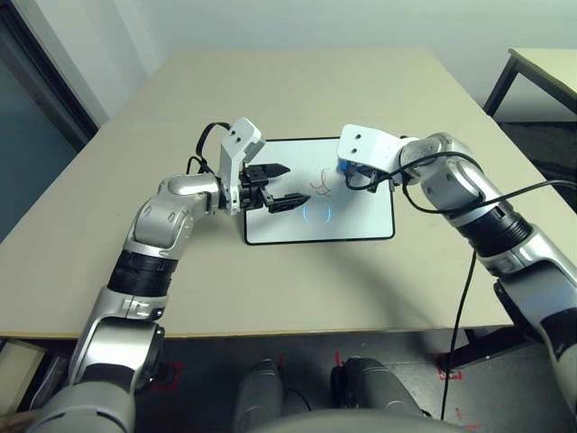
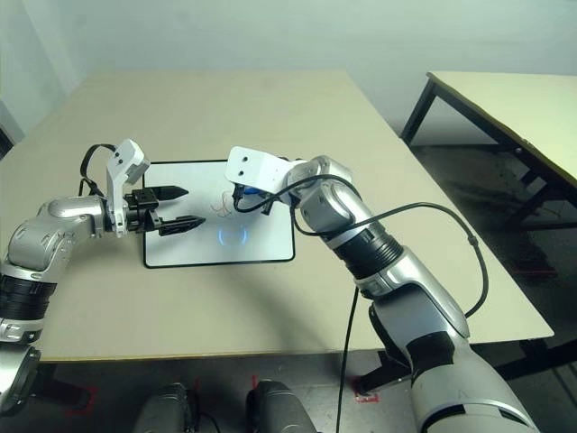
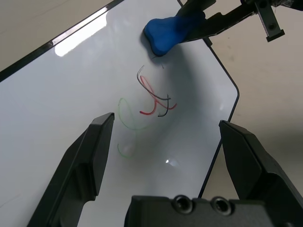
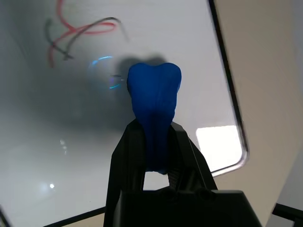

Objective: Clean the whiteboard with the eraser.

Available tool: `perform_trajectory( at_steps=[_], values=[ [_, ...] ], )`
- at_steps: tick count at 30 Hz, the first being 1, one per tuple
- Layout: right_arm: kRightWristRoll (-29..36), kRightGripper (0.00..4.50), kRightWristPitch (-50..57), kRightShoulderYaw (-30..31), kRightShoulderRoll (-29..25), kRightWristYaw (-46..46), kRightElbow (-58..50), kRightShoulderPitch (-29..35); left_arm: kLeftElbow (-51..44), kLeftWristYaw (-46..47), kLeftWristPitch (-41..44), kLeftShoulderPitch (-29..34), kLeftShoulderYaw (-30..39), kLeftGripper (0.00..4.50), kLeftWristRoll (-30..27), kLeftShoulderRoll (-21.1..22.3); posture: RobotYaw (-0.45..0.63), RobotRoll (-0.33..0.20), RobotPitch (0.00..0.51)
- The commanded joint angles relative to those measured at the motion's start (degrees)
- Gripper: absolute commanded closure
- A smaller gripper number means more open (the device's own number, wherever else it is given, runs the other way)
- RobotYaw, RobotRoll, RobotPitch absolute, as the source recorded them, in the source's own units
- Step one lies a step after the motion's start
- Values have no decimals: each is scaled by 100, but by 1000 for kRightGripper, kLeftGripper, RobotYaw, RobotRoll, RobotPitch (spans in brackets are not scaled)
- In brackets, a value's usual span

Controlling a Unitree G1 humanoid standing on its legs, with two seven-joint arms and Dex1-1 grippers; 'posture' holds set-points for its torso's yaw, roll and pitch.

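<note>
Whiteboard (image 1: 361, 221): glossy white rectangle, thin black frame, rounded corners, lying flat mid-worktop; it mirrors a ceiling light.
Marks: red, black and green looping scribbles (image 3: 154, 101) near the board's middle.
Eraser (image 4: 154, 104): soft bright blue block, its tip bulged and pressed against the board beside the scribbles, toward the far right corner.
Right gripper (image 4: 156, 156): 2 black fingers clamped on the eraser's sides.
Left gripper (image 1: 278, 187): 2 black fingers spread apart, holding nothing, over the board's left part.
Worktop (image 1: 297, 90): smooth matte beige, square-edged.
Room: pale walls, dark floor, a second table (image 2: 505, 99) to the right.
</note>
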Motion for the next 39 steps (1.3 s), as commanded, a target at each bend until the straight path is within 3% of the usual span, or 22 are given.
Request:
perform_trajectory(
  at_steps=[1,5,15,24,28,39],
  values=[
    [-17,3895,348,239,-142,262,-620,414,40,-13,-48,51,-17,0,44,50,-107,0,11],
    [-56,3896,441,263,-129,303,-703,502,105,-25,-109,43,-13,0,67,74,-103,0,6],
    [-110,3897,-344,-69,442,-273,945,-362,110,-17,-147,54,-9,0,52,68,-91,0,5],
    [-104,3898,387,370,82,308,-635,538,140,-37,-162,68,58,0,39,171,-87,0,14],
    [-144,3898,404,444,95,339,-605,573,242,-46,-214,15,52,0,49,190,-88,0,16],
    [-231,3898,-780,-129,616,-560,2067,-715,449,-77,-360,-52,45,0,73,202,-87,0,18]
  ],
)
